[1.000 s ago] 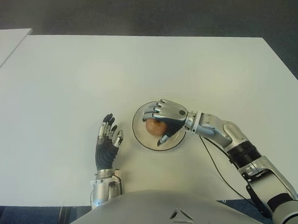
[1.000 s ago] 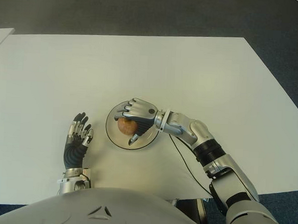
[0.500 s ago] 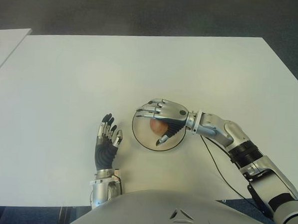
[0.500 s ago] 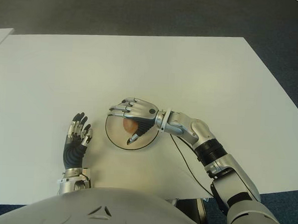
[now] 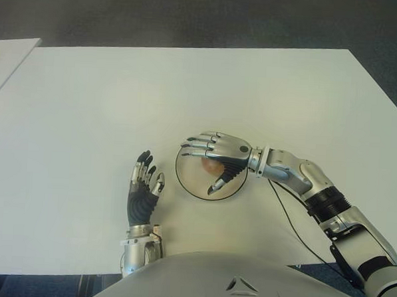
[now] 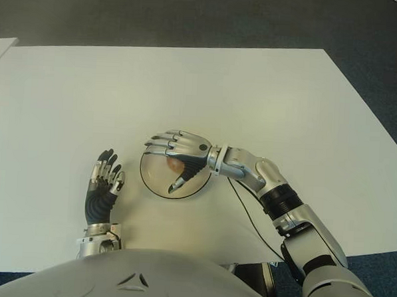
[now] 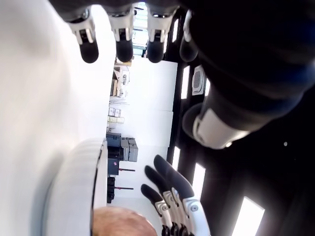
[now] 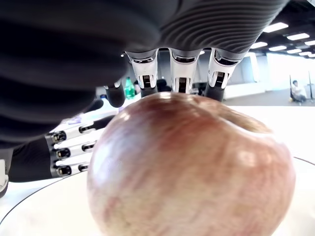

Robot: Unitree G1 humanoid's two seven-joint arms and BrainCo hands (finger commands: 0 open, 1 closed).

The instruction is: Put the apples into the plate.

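Apple sits in the plate at frame centre; right robot hand arches over it, fingers spread, holding nothing. Left robot hand, lower left of the plate, shows open. Next: lift clear.

Silver, black-jointed right hand, grey arm, black cable.
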